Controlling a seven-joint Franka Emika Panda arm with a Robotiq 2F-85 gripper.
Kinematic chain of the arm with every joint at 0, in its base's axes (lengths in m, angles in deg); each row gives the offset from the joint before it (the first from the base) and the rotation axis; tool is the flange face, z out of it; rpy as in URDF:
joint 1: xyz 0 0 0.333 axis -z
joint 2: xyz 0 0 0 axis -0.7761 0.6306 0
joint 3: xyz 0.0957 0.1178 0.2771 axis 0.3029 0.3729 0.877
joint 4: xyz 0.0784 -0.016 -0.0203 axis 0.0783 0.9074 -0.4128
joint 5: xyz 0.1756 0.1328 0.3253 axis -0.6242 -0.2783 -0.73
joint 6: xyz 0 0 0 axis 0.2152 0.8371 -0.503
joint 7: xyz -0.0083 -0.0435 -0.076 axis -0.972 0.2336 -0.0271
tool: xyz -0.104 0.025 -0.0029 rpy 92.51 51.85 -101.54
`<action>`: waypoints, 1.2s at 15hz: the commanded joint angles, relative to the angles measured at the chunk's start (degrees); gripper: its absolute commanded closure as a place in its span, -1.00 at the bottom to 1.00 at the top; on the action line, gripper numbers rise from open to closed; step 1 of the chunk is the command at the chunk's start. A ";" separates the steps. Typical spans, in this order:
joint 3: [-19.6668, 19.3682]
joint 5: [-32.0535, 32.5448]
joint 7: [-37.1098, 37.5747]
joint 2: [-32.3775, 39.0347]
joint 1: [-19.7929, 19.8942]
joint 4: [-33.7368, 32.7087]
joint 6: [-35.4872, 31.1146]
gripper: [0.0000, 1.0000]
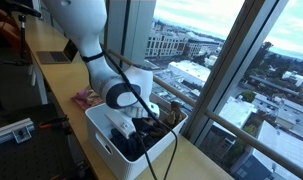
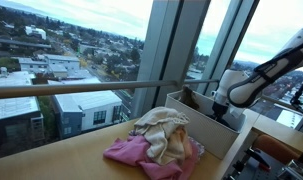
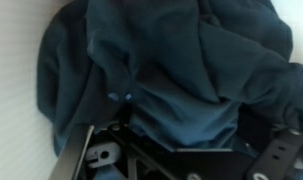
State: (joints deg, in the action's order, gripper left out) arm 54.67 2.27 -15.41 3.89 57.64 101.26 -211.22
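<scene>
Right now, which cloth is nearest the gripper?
The dark blue cloth in the white bin, right under the gripper; the pink cloth and cream cloth lie outside it.

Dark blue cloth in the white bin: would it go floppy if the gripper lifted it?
Probably floppy: the dark blue cloth lies crumpled in soft folds, so it would likely droop. It looks like thin fabric, so probably light for its size. It should not roll or break, though it may drag against the white bin.
</scene>
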 commanded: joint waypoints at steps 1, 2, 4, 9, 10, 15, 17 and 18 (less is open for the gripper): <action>-0.67 0.15 -0.18 6.07 -1.20 -2.70 -1.95 -1.00; -0.70 0.26 -0.07 7.16 -1.67 -3.11 -2.37 -1.00; -0.65 0.53 0.20 7.80 -2.85 -3.34 -2.93 -0.46; 0.16 0.72 0.31 4.71 -4.77 -1.14 -3.11 0.05; 0.34 0.66 0.27 4.19 -5.11 -0.88 -3.10 0.19; 1.98 -0.14 -0.22 0.12 -6.26 0.96 -2.42 0.90; 2.77 -0.37 -0.08 -1.84 -6.79 1.59 -1.98 1.00; 3.11 -0.41 0.02 -2.80 -7.02 1.78 -1.77 1.00</action>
State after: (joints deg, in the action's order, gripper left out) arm 56.60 2.61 -15.36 5.33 51.31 100.58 -212.74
